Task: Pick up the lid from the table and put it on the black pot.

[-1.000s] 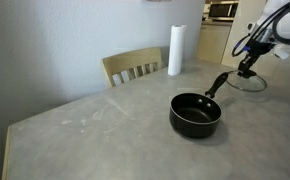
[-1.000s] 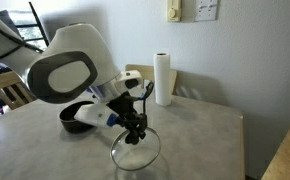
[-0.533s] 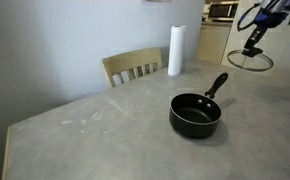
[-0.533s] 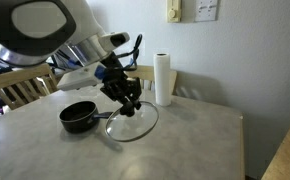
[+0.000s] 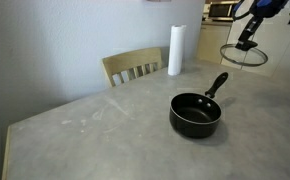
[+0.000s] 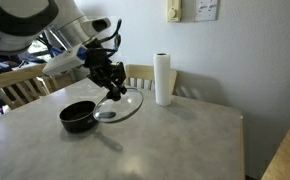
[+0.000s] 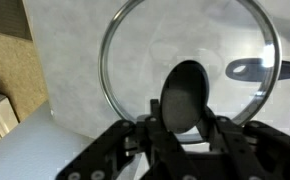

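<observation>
One gripper (image 6: 112, 88) clamps the lid (image 6: 123, 106), held in air near the black pot (image 5: 195, 114); a paper roll (image 5: 175, 50) stands on the table (image 5: 95, 135), a chair (image 5: 133, 67) behind it.

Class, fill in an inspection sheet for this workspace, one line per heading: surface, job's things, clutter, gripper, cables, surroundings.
Surface: table, light grey stone-look top, no spills seen.
Job's things: lid held in the air, clear of the table and not on the pot. The black pot stands upright and uncovered on the table, its handle pointing away from the near edge.
Clutter: paper towel roll standing upright near the far edge.
Gripper: gripper shut on the lid at its dark knob.
Cables: dark cable looping beside the wrist.
Surroundings: wooden chair at the table's far side, plain wall behind.
</observation>
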`<act>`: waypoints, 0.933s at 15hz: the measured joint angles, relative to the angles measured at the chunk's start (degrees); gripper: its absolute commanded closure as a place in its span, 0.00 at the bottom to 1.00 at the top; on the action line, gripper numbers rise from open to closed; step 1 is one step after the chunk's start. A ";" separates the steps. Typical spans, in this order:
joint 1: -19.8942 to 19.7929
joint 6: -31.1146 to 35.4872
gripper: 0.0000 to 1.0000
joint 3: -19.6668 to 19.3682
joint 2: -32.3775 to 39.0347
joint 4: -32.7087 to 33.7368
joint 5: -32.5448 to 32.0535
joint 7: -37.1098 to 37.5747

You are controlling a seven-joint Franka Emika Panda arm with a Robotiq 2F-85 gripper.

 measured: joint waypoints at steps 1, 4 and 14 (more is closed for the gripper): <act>0.04 0.54 0.88 0.78 0.76 0.21 0.00 1.38; 0.58 1.53 0.88 2.52 3.83 1.49 0.00 5.85; 4.09 1.00 0.88 2.74 11.05 8.50 -2.92 11.31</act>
